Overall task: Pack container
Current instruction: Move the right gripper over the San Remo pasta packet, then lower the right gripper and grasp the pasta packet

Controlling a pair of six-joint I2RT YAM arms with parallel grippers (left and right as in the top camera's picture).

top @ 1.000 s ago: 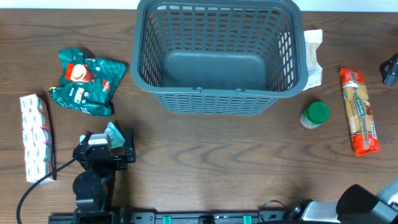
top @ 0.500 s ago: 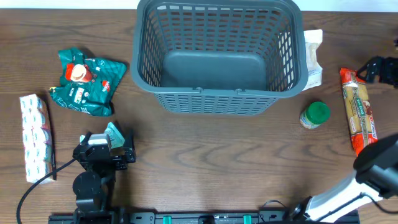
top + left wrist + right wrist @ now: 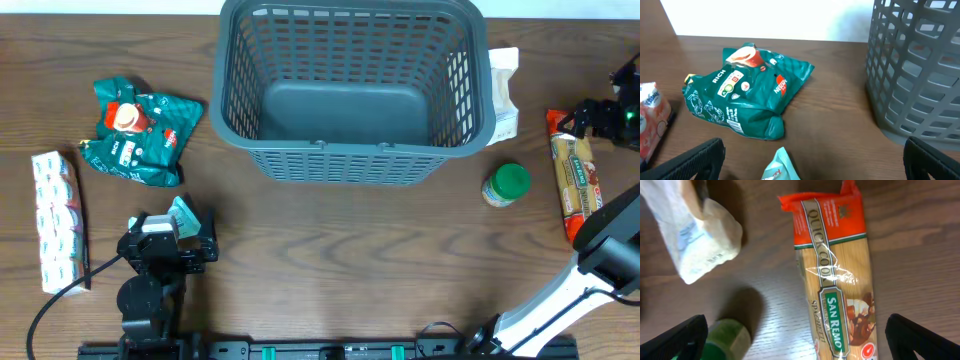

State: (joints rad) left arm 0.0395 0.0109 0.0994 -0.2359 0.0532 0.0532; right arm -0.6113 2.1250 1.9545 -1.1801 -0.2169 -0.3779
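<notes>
The container [image 3: 345, 165], a large dark grey slotted basket, stands empty at the back centre; its wall [image 3: 920, 75] fills the right of the left wrist view. My left gripper [image 3: 170, 238] rests open near the front left, with a small teal packet [image 3: 183, 213] lying below its fingers [image 3: 695, 162] and touched by neither. My right gripper [image 3: 600, 118] hangs open at the far right above the top end of an orange spaghetti packet [image 3: 578, 180]. The spaghetti packet [image 3: 837, 280] lies flat on the table between the wide-spread fingers [image 3: 925, 337].
A green-lidded jar [image 3: 507, 185] stands just left of the spaghetti. A white bag [image 3: 503, 90] lies against the basket's right wall. At the left lie a crumpled green bag [image 3: 138, 130] and a long white pack [image 3: 57, 220].
My right arm has swung in from the right edge and now hovers over the top end of the spaghetti packet. The left arm and all objects have stayed put.
</notes>
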